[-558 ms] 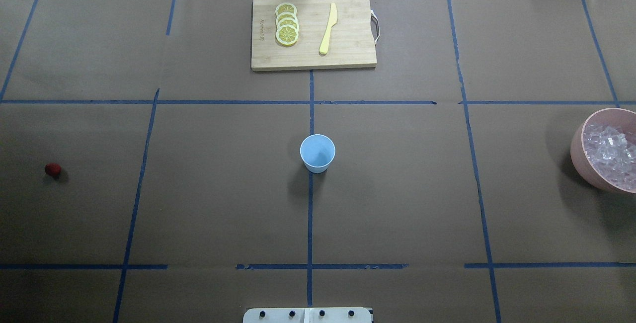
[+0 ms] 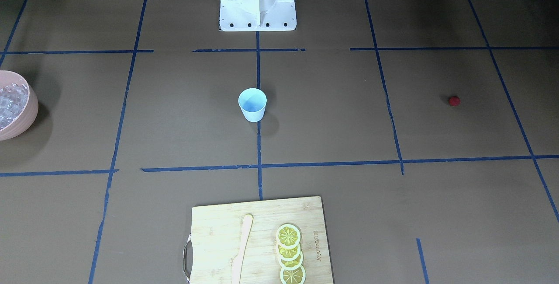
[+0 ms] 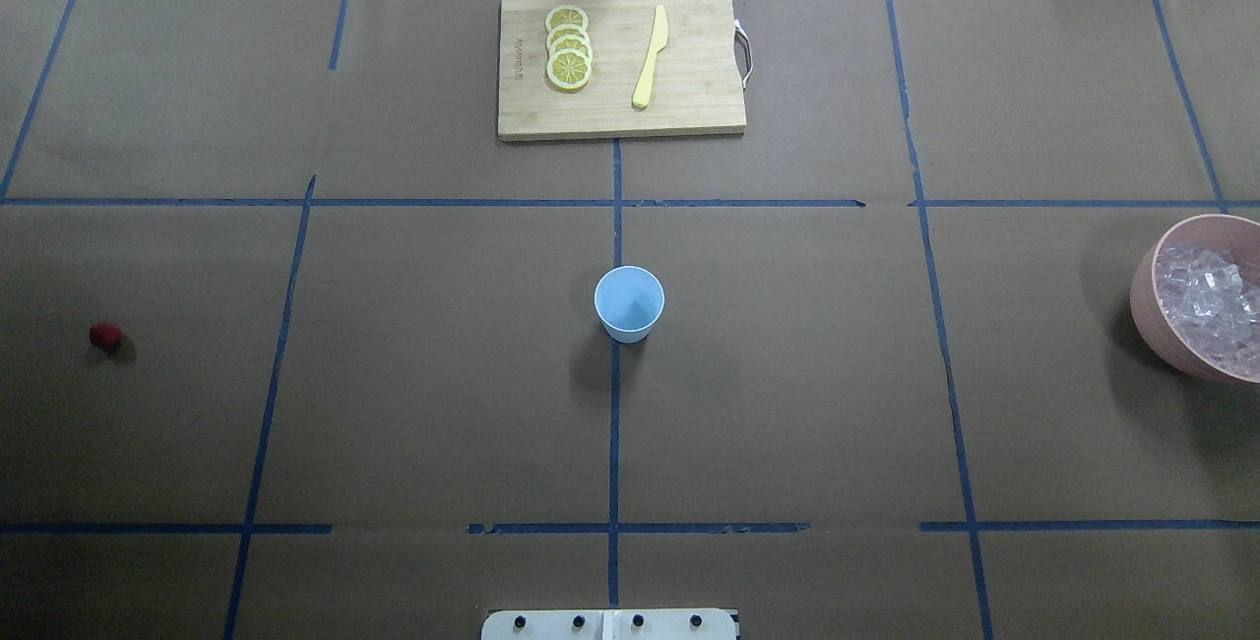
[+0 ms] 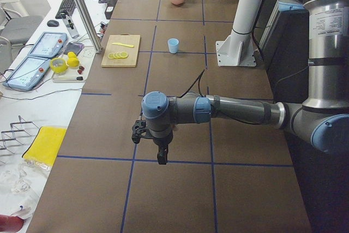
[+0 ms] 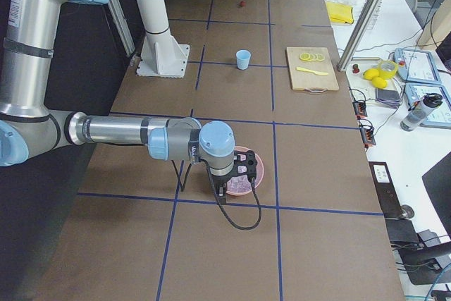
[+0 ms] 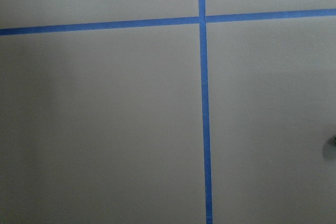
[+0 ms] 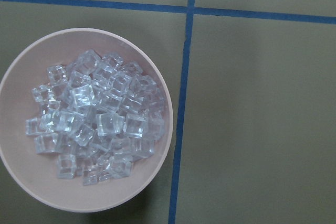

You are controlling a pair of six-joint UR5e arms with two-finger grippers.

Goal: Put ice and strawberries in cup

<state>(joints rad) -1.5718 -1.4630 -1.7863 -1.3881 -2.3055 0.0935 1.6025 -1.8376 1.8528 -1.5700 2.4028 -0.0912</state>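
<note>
The light blue cup (image 3: 629,302) stands upright and empty at the table's middle; it also shows in the front view (image 2: 252,104). One dark red strawberry (image 3: 104,335) lies alone at the far left. Clear ice cubes (image 3: 1211,310) fill a pink bowl (image 3: 1147,310) at the right edge; the right wrist view looks straight down on the ice (image 7: 97,119). My left gripper (image 4: 159,155) hangs over the table's left end and my right gripper (image 5: 222,189) hangs over the bowl. Both are open. No fingers show in the wrist views.
A wooden cutting board (image 3: 689,79) with several lemon slices (image 3: 568,47) and a yellow knife (image 3: 651,57) lies at the far side. Blue tape lines cross the brown table cover. The robot's white base (image 2: 257,8) stands at the near edge.
</note>
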